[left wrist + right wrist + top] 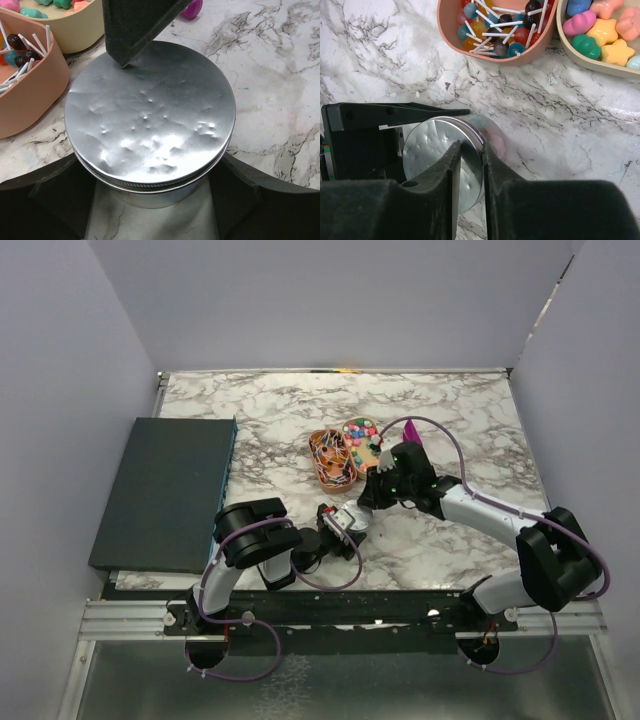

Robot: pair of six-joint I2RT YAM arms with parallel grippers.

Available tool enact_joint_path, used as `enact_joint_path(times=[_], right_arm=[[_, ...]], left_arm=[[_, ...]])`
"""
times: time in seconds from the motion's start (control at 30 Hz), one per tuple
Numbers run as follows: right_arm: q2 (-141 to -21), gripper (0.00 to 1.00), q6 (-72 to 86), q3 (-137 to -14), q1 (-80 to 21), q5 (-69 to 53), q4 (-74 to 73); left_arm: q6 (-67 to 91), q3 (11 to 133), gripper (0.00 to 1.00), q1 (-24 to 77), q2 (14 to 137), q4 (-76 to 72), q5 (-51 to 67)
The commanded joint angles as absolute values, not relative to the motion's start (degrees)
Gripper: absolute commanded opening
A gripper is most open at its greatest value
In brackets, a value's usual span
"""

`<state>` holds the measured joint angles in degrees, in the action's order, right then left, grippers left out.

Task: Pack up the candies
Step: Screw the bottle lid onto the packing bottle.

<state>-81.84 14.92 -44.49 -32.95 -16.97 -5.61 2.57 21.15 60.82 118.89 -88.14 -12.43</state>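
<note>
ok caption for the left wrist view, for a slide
Left fingers grip a silver tin as a right finger meets the rim of its dented lid, beside a lollipop bowl

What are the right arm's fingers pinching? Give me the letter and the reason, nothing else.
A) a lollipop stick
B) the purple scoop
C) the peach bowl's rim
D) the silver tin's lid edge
D: in the right wrist view the right fingers close on either side of the lid edge of the silver tin, while the left fingers hold the tin's body from both sides.
</note>
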Motion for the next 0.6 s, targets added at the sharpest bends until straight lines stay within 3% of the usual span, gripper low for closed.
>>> enact_joint_path(times=[0.0, 0.57], right_arm=[[-81.6, 0.2, 15.7, -41.4, -33.8, -21.3, -9.8], [-68.8, 0.12, 29.1, -25.1, -34.9, -23.7, -7.7]], left_arm=[[4.9, 16.9, 0.45, 59.9, 123.5, -102.1, -13.9], [6.8, 17.0, 0.43, 57.7, 122.8, -100.1, -15.7]])
